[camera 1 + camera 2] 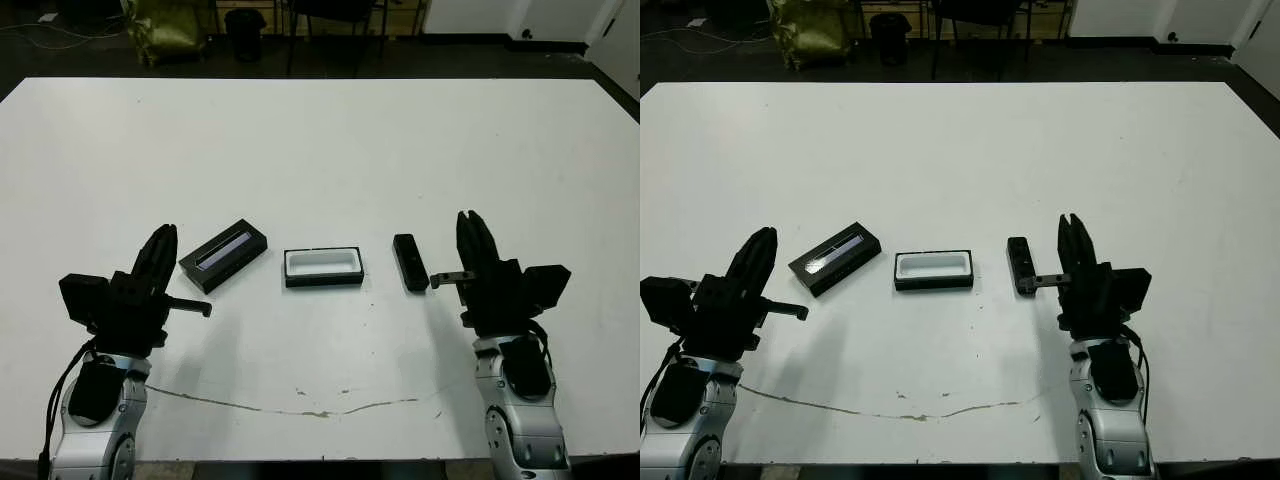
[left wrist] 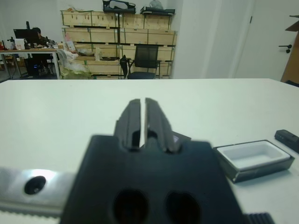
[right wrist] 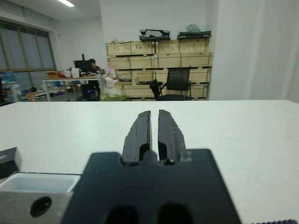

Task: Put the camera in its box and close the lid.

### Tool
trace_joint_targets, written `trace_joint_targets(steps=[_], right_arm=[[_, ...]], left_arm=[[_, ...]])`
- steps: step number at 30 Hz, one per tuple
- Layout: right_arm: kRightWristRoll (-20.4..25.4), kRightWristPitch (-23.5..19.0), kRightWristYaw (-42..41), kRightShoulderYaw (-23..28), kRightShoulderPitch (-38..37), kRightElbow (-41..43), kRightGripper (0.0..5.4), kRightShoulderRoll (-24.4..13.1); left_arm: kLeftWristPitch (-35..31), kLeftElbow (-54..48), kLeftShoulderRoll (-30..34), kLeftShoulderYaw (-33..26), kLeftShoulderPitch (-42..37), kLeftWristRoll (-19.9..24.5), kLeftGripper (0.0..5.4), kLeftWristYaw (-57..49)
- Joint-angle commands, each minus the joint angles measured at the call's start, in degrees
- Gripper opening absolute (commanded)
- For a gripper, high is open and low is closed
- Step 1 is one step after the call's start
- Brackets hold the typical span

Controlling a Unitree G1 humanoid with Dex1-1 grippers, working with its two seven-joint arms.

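The box [image 1: 323, 267], a shallow black tray with white lining, lies open-topped at the table's middle front. Left of it rests the lid [image 1: 223, 256], black with a bluish strip, turned at an angle. The camera [image 1: 410, 262], a slim black bar, lies right of the box. My left gripper [image 1: 163, 240] hovers at the front left, just left of the lid, fingers shut and empty. My right gripper [image 1: 468, 225] stands at the front right, a little right of the camera, also shut with nothing held. The left wrist view shows the box [image 2: 254, 158] and an end of the camera [image 2: 288, 138].
The white table [image 1: 330, 150] stretches far behind the objects. A thin dark crack line [image 1: 300, 408] runs along its front. Beyond the far edge are a black chair [image 2: 145, 60], wooden crates [image 2: 117, 42] and a seated person [image 2: 35, 37] at a desk.
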State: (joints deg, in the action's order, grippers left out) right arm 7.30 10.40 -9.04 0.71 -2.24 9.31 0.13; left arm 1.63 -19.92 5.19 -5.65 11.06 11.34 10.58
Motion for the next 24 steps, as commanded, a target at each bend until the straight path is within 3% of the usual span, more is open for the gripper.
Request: trace_joint_targets(steps=[1, 9, 14, 24], right_arm=[[0.42, 0.31, -0.35, -0.43, -1.10, -1.06, 0.00, 0.01], [0.47, -0.54, -0.31, -1.20, -1.83, -1.51, 0.00, 0.13], [1.05, 1.15, -0.83, -1.26, -1.91, -2.28, 0.00, 0.41], [-0.12, -1.36, 1.14, -2.08, -3.18, -0.26, 0.00, 0.65]], left_arm=[[-0.73, 0.03, 0.13, 0.18, 0.33, -0.25, 0.03, -0.39], [-0.86, 0.07, -0.04, 0.36, 0.52, -0.19, 0.03, -0.32], [-1.49, -0.30, -0.48, 0.16, 0.85, 0.68, 0.03, -0.40], [-1.13, -0.09, -0.47, 0.59, 0.96, -0.17, 0.03, -0.65]])
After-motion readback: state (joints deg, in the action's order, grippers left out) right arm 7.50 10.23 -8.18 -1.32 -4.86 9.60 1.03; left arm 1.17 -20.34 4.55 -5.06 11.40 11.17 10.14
